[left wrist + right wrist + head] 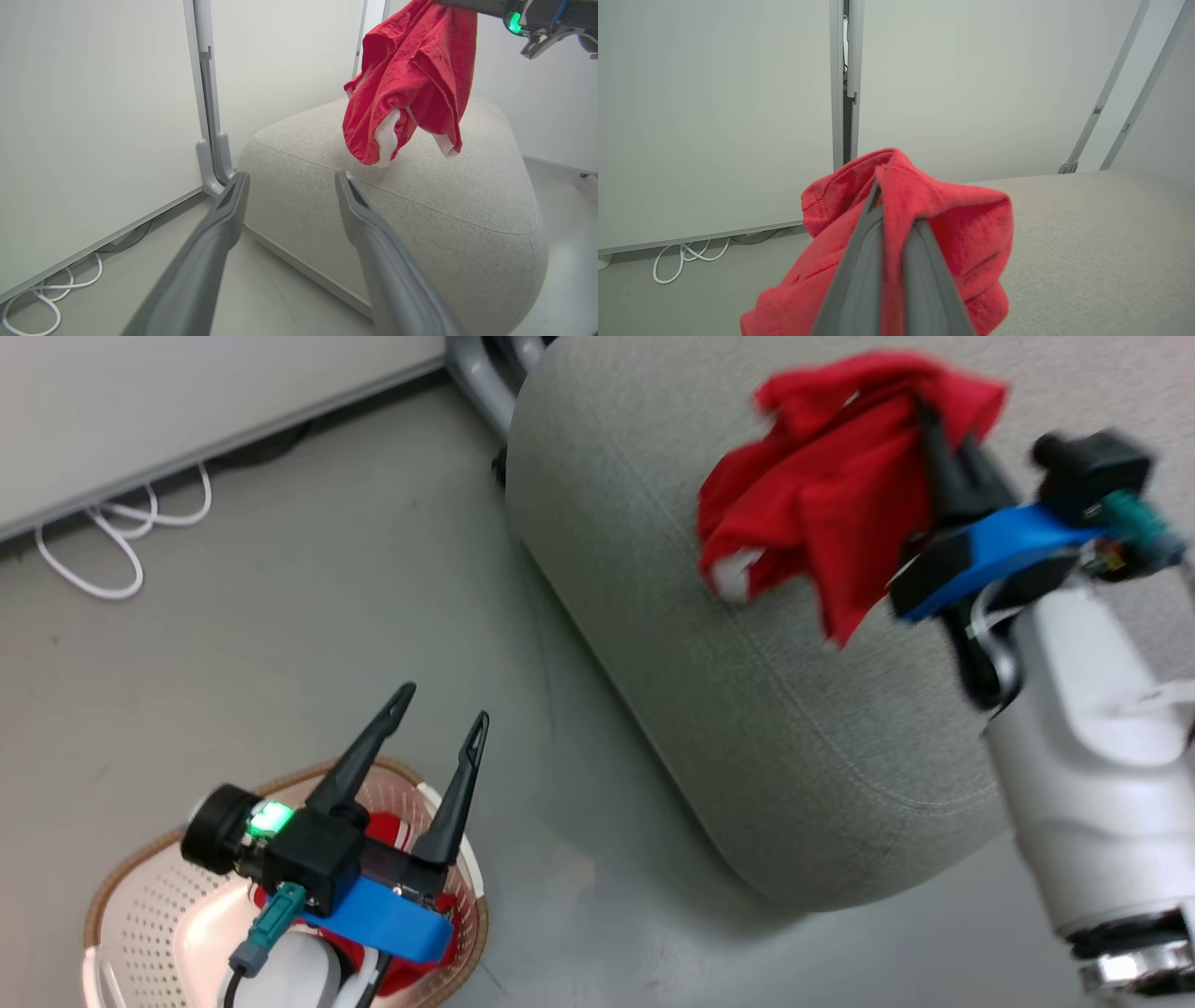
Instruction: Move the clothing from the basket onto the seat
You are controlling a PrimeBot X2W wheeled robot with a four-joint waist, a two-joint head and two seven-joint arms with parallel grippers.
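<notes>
Grey seat (794, 709), red clothing (822, 495) pinched in right claw (943, 434), hanging above it

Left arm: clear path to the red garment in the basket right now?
Probably yes. The left gripper is open over the basket, and nothing covers the red garment inside, beneath its wrist. It points forward at the seat, so it must tilt down first.

Coarse-woven cloth seat (467, 196), seemingly matt
</notes>
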